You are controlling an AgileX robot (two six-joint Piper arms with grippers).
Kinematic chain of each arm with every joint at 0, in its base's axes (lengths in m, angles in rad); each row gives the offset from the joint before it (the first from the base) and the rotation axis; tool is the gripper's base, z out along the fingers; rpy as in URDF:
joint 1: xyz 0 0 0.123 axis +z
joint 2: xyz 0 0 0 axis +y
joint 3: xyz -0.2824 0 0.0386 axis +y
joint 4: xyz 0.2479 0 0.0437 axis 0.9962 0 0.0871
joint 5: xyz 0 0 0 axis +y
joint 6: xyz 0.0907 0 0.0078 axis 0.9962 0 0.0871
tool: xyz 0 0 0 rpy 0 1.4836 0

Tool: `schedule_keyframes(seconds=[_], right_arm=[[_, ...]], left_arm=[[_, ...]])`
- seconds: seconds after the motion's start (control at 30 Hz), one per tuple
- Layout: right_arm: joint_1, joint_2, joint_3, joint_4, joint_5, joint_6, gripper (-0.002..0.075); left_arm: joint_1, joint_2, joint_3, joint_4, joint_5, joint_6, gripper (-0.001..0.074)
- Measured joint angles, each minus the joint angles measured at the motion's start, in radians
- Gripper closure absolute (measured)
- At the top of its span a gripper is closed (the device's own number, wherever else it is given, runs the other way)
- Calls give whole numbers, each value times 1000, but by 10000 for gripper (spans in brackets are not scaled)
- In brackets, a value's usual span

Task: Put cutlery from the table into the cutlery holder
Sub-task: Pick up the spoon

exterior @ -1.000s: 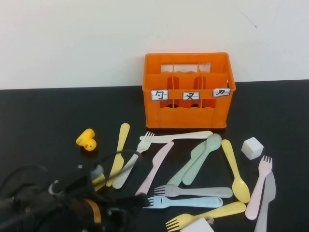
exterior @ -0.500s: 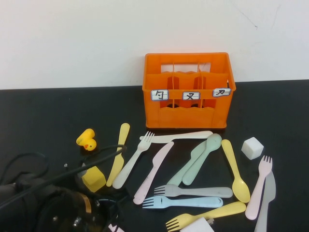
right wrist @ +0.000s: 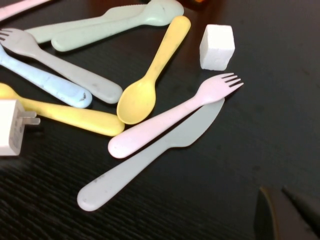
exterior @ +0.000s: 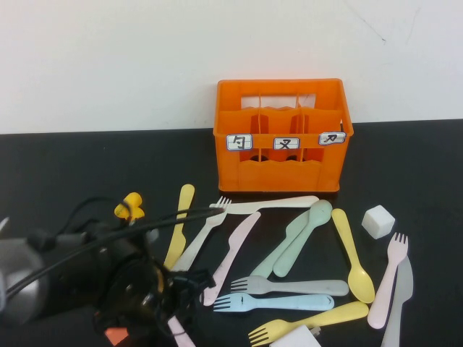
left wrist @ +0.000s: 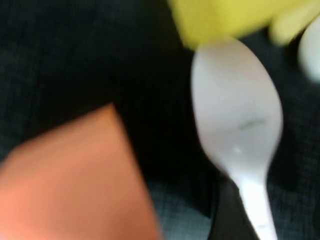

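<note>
I see matte pastel cutlery (exterior: pixel 289 249) scattered mid-frame on the black bench (exterior: pixel 65 173) below the ribbed orange cutlery holder (exterior: pixel 282 134); left pincer (exterior: pixel 155 289) lower left, right pincer (right wrist: pixel 287 215) lower right, grip states undeterminable.

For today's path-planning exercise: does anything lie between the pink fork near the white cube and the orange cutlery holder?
Yes. The white cube sits on the table between pink fork and cutlery holder. Left gripper is low over the cutlery on the left; right gripper shows only at its wrist view's edge.

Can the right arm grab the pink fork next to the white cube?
Probably yes. The pink fork lies on top of the grey knife, nothing covers it, and the right gripper sits close by.
</note>
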Motion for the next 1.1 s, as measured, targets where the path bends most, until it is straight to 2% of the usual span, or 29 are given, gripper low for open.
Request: schedule_keyframes(seconds=[0.17,0.4,0.87,0.97,1.1], right_arm=[[0,0,0,2,0,0,728],[0,0,0,5,0,0,728],[0,0,0,5,6,0,728],[0,0,0,5,12,0,728],[0,0,0,5,14,0,728]], left_arm=[[0,76,-101,104,55,53,391],[0,123,-187,131,200,74,391],[0,133,-201,-35,237,196,400],[0,135,-201,-30,239,202,461],[0,135,-201,-15,243,204,633]])
